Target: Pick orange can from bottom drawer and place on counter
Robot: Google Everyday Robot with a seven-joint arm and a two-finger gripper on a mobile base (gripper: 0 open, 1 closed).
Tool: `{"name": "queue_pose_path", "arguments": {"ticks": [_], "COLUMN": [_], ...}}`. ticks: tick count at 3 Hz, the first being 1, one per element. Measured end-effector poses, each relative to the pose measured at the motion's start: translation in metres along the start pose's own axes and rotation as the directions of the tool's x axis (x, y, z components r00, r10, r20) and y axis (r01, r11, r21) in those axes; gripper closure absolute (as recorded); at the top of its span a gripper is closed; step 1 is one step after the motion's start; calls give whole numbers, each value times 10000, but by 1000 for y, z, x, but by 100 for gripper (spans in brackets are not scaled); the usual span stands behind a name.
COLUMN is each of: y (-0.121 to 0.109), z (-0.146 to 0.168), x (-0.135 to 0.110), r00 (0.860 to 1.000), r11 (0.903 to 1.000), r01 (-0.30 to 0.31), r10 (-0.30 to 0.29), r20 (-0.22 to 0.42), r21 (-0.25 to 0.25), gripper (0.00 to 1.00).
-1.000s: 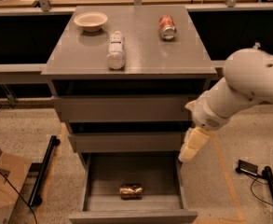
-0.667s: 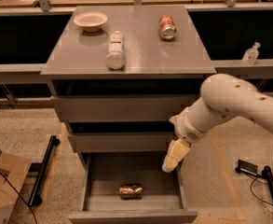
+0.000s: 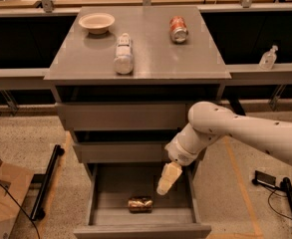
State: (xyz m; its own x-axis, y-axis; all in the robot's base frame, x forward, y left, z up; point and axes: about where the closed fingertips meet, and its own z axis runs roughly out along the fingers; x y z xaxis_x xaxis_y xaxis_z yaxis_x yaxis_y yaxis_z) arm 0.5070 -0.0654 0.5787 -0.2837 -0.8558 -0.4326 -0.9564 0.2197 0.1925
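Note:
The orange can (image 3: 140, 204) lies on its side in the open bottom drawer (image 3: 100, 218), near the middle of the grey tray. My gripper (image 3: 164, 186) hangs from the white arm over the drawer's right half, above and just right of the can, apart from it. The grey counter (image 3: 150, 54) tops the drawer unit above.
On the counter lie a white bottle (image 3: 123, 54), a red-and-white can (image 3: 178, 29) and a pale bowl (image 3: 96, 22). Two upper drawers (image 3: 120, 116) are shut. A cardboard box (image 3: 1, 193) and a black bar (image 3: 46, 180) sit left on the floor; cables and a stand (image 3: 285, 193) lie right.
My arm has swung left and down, carrying the gripper from beside the drawer's right edge to over the drawer, closer to the can. The can has not moved.

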Motion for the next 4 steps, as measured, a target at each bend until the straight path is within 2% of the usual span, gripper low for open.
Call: {"name": "queue_pose_path", "arguments": {"ticks": [1, 2, 3, 4], "y": [-5, -19, -32, -51], "z": [32, 88, 144, 196], "x": [7, 17, 27, 32], "r00": [9997, 9961, 9897, 9866], "r11": [9982, 9928, 9916, 9928], "r01": [-244, -500, -506, -464], "r10": [247, 575, 658, 629], "r20": [57, 664, 1274, 1505], "r21": [-539, -1092, -1188, -1106], "gripper": [0, 0, 0, 0]}}
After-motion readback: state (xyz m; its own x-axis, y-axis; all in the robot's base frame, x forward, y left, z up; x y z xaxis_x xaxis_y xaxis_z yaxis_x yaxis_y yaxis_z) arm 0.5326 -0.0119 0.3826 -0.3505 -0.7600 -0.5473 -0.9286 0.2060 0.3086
